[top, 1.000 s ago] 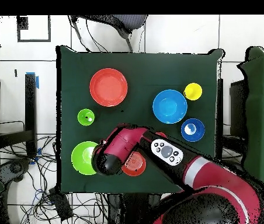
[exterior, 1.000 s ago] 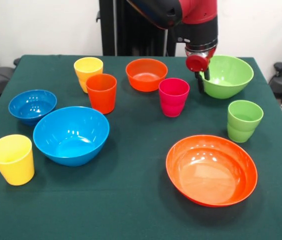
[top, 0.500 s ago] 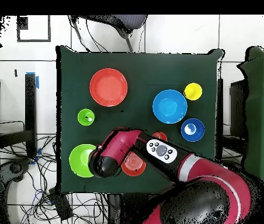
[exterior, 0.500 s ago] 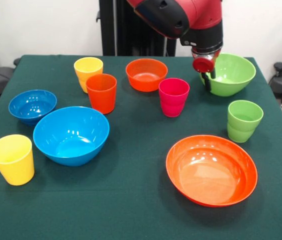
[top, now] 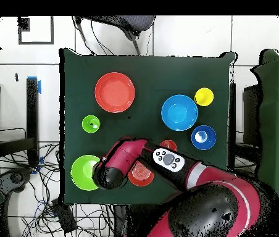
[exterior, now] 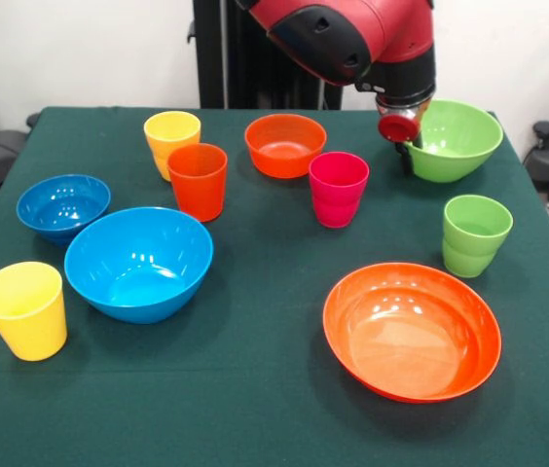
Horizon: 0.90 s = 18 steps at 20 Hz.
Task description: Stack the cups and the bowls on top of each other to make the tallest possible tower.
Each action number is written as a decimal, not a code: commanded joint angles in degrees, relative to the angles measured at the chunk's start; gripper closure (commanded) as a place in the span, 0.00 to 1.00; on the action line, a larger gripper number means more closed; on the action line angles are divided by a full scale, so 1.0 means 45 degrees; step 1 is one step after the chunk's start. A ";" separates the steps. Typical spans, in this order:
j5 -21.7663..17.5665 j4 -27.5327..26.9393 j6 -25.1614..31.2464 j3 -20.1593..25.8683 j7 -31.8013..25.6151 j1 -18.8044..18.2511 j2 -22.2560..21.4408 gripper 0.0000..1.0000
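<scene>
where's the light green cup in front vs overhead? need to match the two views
Front view: light green cup stands at the right, between the lime green bowl behind it and the wide orange bowl in front.
Overhead view: light green cup sits left of centre, with the wide orange bowl above it and the lime green bowl below.
Shared landmark: the wide orange bowl.

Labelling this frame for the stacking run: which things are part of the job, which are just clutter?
Job:
- cups: two yellow, orange, pink-red, light green
- bowls: lime green, large blue, small blue, small orange, wide orange
- gripper, at the lime bowl's rim

Clutter:
- floor cables
- chair
</scene>
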 commanded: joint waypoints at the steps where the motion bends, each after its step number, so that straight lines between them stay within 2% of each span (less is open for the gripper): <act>1: -0.1068 -0.1146 -0.0348 -0.0624 -0.2060 0.0230 0.0461 0.00; 18: -0.0920 -0.1077 -0.0420 -0.0291 -0.2549 -0.0070 0.0566 0.00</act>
